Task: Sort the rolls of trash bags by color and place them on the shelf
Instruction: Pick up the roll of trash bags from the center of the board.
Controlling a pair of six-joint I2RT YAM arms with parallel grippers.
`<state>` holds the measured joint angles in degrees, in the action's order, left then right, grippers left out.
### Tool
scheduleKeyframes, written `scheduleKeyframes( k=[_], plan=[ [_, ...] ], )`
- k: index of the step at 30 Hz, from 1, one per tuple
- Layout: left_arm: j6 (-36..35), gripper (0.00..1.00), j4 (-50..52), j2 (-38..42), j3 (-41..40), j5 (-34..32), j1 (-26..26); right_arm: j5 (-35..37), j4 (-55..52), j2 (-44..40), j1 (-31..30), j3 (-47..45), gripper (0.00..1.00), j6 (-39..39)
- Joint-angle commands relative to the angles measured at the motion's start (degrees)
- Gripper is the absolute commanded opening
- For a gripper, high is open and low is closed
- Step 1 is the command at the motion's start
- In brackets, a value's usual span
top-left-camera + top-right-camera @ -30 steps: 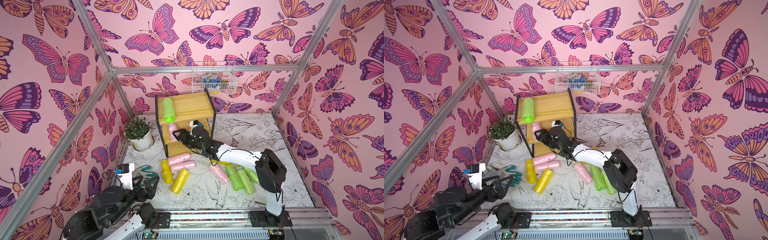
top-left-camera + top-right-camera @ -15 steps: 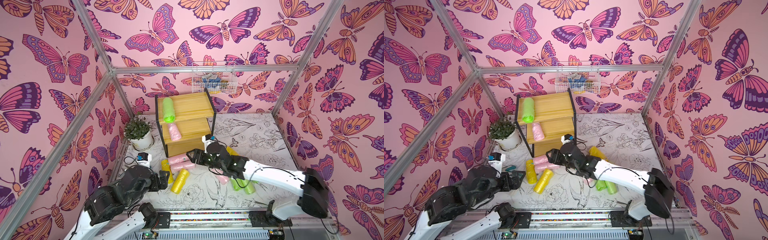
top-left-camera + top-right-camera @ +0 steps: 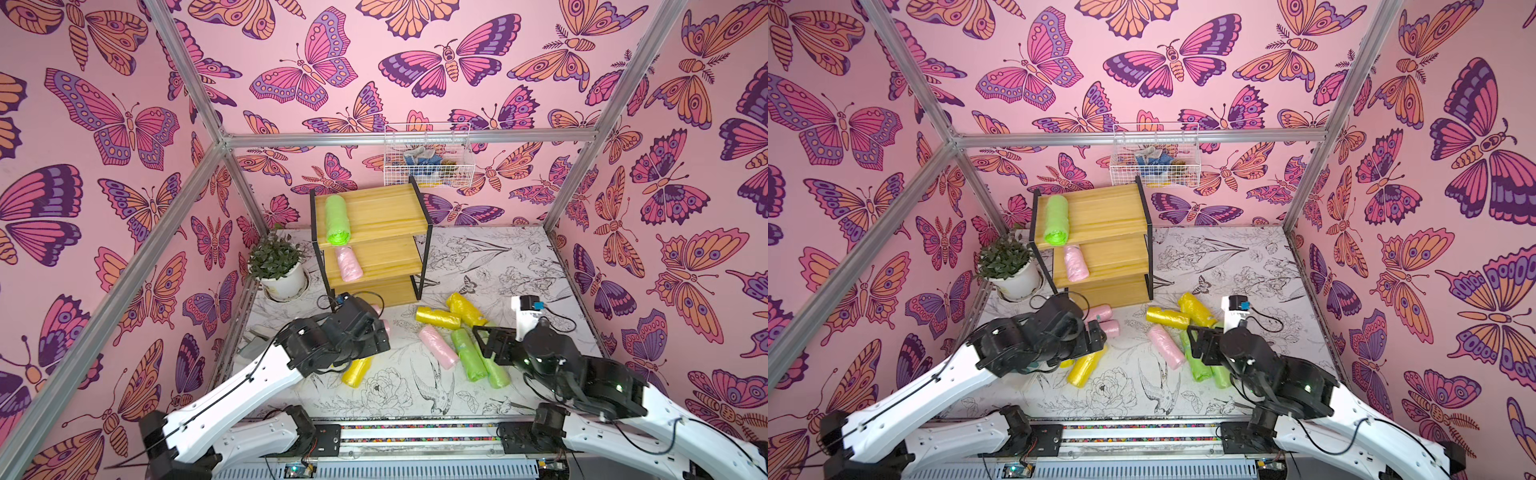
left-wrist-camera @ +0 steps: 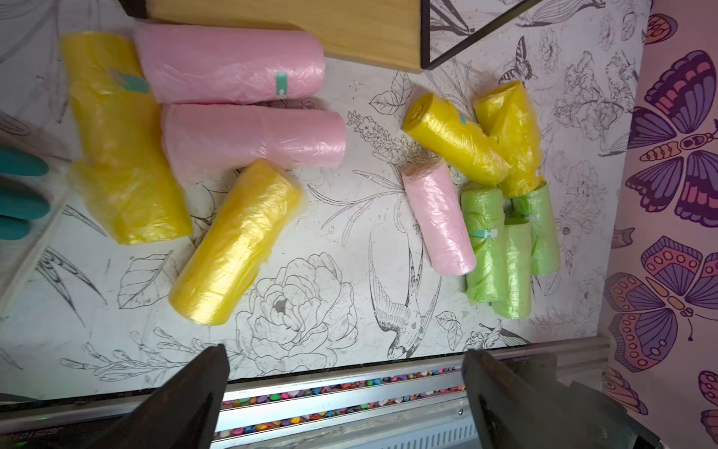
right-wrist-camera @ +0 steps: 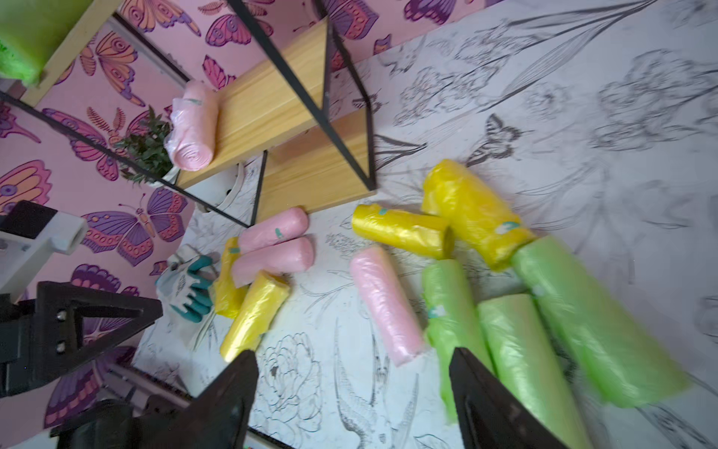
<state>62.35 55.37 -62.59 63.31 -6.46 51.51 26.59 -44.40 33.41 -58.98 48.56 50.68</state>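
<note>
Empty left gripper (image 4: 344,352) gaped wide; right gripper (image 5: 351,352) likewise. Left arm (image 3: 249,374) half-covered yellow roll (image 3: 355,372), lower centre; teal glove (image 4: 19,167) cropped at left edge.

A lab cell: aluminium frame (image 3: 311,139), butterfly-papered walls (image 3: 104,124).

The shelf (image 3: 382,208) stands at the back of the counter (image 3: 519,266), with the top-tier roll (image 3: 336,219) and the middle-tier roll (image 3: 348,263) each lying at the left end of its board. A potted plant (image 3: 276,266) stands just left of the shelf, and a wire basket (image 3: 428,160) hangs on the wall behind and above it. Before the shelf's left corner lies a cluster of four rolls (image 4: 233,136), one close against the bottom board, with a glove (image 5: 186,287) further left. Before and right of the shelf lies a group of six rolls (image 3: 465,353), two touching each other nearest the shelf.
</note>
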Motion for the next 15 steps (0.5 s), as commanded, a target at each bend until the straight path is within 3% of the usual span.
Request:
scheduleKeyframes(
  k=[1,8,15],
  plan=[
    [4.3,1.00,-4.4,-7.2,4.5,-1.1,2.8,7.2,-11.9,-3.4,-0.2,-0.2,0.81,-1.1],
    [9.5,0.97,-8.4,-25.5,12.6,-0.7,6.4,7.5,-16.2,-10.0,-0.2,-0.8,0.81,-0.6],
    [13.1,0.97,-12.6,-37.0,16.7,0.0,7.1,7.1,-17.1,-16.2,-0.1,-3.0,0.82,-0.1]
  ],
)
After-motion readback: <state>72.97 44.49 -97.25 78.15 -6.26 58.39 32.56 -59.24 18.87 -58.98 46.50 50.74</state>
